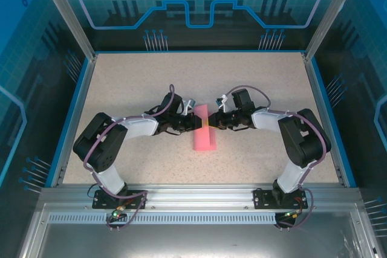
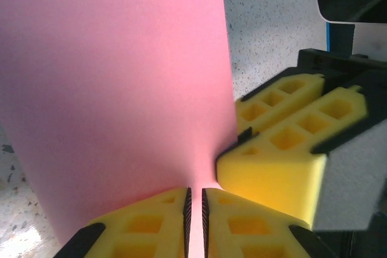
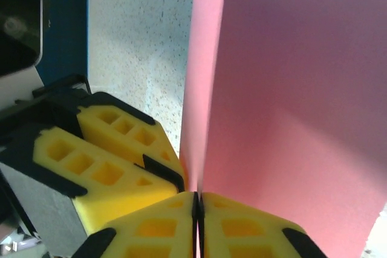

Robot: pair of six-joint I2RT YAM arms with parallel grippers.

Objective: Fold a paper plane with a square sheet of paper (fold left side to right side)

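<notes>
The pink-red square sheet of paper (image 1: 204,140) lies at the table's middle, folded over into a tall narrow strip. Both grippers meet at its upper half. My left gripper (image 1: 195,123) reaches in from the left. In the left wrist view the sheet (image 2: 121,89) curves down between the left gripper's (image 2: 195,209) jaws, which stand a narrow gap apart. My right gripper (image 1: 213,121) comes from the right. In the right wrist view it (image 3: 198,209) is shut on a single free edge of the paper (image 3: 290,101). No paper plane shape is seen.
The speckled beige tabletop (image 1: 133,83) is bounded by a blue rim (image 1: 71,119) and metal posts. The two grippers' yellow fingers (image 2: 284,149) nearly touch each other at the paper. The left gripper's fingers (image 3: 109,161) sit close beside the right jaws.
</notes>
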